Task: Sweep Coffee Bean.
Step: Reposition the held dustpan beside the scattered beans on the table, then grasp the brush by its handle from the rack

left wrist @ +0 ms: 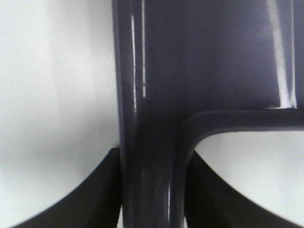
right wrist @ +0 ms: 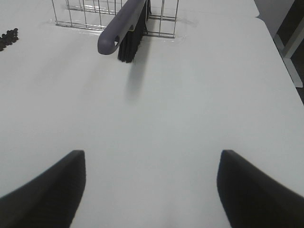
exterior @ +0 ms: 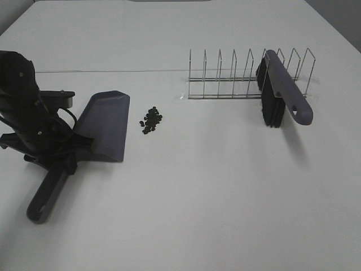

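Observation:
The coffee bean cluster (exterior: 150, 119) lies on the white table just right of the grey-purple dustpan (exterior: 104, 124); it also shows in the right wrist view (right wrist: 7, 38). My left gripper (exterior: 61, 157) is shut on the dustpan's handle (left wrist: 152, 156), with a finger pressed against each side. The pan lies flat, its mouth toward the beans. A grey-handled brush (exterior: 285, 93) with black bristles leans in the wire rack (exterior: 225, 76) at the right; it also shows in the right wrist view (right wrist: 121, 28). My right gripper (right wrist: 152, 190) is open and empty over bare table, well short of the brush.
The wire rack (right wrist: 76, 14) has several upright dividers and stands at the back right. The table's right edge (right wrist: 280, 42) shows in the right wrist view. The right arm is out of the high view.

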Controlling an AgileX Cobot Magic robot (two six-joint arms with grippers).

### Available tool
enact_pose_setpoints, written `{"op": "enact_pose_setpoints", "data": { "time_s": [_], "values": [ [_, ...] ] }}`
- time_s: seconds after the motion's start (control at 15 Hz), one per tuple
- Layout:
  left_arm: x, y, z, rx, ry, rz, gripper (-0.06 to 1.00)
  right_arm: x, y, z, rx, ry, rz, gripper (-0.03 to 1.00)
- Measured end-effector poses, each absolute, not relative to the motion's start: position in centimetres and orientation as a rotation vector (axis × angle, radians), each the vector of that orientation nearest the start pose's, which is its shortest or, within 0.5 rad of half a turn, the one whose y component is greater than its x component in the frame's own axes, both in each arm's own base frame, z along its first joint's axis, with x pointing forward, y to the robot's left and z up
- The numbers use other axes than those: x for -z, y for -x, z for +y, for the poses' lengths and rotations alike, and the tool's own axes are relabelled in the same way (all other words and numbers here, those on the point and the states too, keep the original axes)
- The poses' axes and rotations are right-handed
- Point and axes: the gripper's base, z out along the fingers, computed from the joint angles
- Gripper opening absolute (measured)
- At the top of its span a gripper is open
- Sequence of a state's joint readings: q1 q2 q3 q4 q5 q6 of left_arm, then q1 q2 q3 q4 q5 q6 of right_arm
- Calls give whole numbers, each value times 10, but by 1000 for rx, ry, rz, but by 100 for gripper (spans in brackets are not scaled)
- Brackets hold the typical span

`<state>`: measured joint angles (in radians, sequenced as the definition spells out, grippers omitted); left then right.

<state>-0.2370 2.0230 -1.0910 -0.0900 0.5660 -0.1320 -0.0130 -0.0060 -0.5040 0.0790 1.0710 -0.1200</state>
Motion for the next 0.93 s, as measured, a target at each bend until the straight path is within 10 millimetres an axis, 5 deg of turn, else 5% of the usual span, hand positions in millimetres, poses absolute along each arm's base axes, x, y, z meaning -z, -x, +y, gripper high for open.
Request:
{"op": "enact_pose_setpoints", "data": {
  "time_s": [0.4,0.73,0.93],
  "values": [
    [-100,-345,-86,102,90,2992,36,-278,7,6,-11,114,2039,73],
    [-182,-338,-82,128,39,2783,36,-278,7,8,-40,115,2037,73],
    [-196,-335,-81,141,38,2742,36,-278,7,10,-61,116,2036,73]
  ]
}}
